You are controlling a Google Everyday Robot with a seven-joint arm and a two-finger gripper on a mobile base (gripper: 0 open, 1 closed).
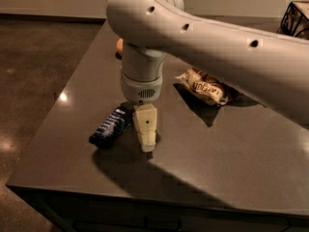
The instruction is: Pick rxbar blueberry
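Observation:
The rxbar blueberry (pixel 110 126) is a flat dark blue bar with white lettering. It lies on the dark grey table (pixel 217 158) near the front left. My gripper (pixel 146 141) hangs from the cream arm, pointing down, just to the right of the bar and slightly above the table top. The bar lies free beside it.
A brown-and-cream chip bag (pixel 207 86) lies to the right of the arm. A small orange fruit (pixel 119 46) at the back left is partly hidden behind the arm. The table's left edge and front edge are close to the bar. A dark wire object (pixel 295 18) stands at the far right.

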